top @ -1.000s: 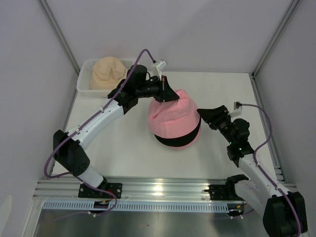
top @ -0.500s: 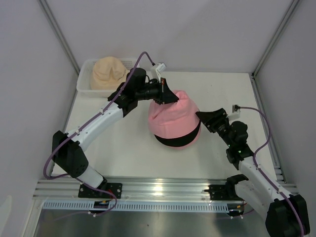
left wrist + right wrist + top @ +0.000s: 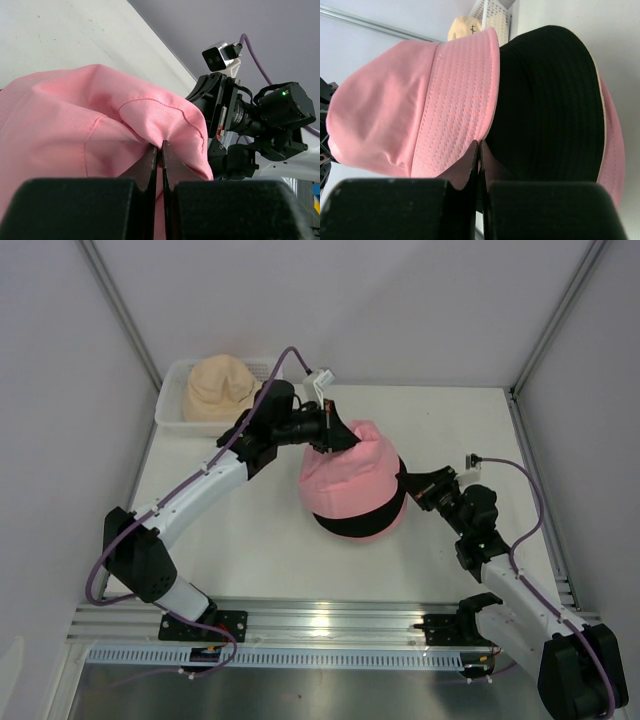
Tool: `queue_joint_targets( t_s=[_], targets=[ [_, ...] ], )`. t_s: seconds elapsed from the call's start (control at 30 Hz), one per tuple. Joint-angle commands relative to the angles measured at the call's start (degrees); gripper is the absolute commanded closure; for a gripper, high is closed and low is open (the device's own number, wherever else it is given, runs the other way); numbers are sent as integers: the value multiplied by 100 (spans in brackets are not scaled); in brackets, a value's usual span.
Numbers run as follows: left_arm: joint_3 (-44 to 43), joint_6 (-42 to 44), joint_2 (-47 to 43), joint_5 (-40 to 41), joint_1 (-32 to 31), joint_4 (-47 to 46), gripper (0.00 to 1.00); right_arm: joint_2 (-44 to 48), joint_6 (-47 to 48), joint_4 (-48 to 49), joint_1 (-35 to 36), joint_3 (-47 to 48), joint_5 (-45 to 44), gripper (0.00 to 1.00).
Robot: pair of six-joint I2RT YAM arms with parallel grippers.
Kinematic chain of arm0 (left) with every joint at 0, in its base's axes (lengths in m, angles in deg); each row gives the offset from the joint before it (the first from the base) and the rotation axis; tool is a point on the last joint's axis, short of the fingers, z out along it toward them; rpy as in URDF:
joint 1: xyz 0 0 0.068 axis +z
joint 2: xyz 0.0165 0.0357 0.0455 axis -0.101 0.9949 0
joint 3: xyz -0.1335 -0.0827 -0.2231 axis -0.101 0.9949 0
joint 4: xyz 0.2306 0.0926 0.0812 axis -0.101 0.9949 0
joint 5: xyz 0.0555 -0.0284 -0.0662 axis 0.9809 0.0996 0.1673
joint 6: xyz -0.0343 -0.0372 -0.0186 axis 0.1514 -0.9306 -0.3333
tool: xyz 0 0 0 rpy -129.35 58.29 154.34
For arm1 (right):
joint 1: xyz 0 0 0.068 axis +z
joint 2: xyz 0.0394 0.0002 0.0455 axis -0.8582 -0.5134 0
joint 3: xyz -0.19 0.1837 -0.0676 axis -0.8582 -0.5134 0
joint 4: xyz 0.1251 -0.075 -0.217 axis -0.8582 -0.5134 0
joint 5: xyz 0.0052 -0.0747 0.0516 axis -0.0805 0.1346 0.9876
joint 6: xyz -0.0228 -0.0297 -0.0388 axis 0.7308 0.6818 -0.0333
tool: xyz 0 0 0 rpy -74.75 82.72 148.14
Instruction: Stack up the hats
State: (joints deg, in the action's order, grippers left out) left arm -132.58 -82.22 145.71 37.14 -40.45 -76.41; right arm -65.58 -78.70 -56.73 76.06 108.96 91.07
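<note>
L gripper [image 3: 160, 146] pinches pink hat [image 3: 350, 475] crown; R gripper [image 3: 479, 144] pinches brim edge.

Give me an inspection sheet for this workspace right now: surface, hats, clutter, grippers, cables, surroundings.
Surface: white table, matte.
Job's things: top pink hat sits over the black hat. In the right wrist view a pink edge under the black one is likely a second pink hat. The beige hat lies in the basket, not stacked.
Clutter: white mesh basket at the far left corner.
Grippers: left gripper has its jaws shut on the top pink hat's crown. The right gripper has its jaws shut on its brim.
Cables: purple cables run along both arms.
Surroundings: white walls; metal rail at the near edge.
</note>
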Motion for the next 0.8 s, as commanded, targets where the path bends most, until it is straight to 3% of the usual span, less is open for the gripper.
queue_joint_targets(
  t_s=[0.0, 0.07, 0.1, 0.2, 0.37, 0.5, 0.63, 0.77],
  targets=[
    [38, 144, -216, 163, -50, 139, 95, 266, 210, 141, 63, 210, -164, 100],
    [20, 311, -260, 461, -50, 288, 89, 459, 413, -228, 54, 280, -357, 100],
    [12, 381, -364, 610, -50, 472, 71, 521, 640, -438, 45, 298, -437, 100],
    [55, 627, -689, 1436, -24, 719, 50, 723, 931, -694, -69, 280, -570, 100],
    [650, 567, -1480, 2569, 405, 948, 47, 820, 1442, -1064, -192, 150, -332, 100],
    [1434, 137, -2184, 2730, 1012, 668, 17, 672, 1328, -697, -288, -211, -297, 100],
    [2137, -145, -2431, 2431, 1461, 360, 18, 321, 1275, -406, -437, -317, -113, 100],
    [2638, -706, -2028, 2020, 1829, -131, 18, 21, 1310, -247, -552, -317, -42, 100]
  ],
)
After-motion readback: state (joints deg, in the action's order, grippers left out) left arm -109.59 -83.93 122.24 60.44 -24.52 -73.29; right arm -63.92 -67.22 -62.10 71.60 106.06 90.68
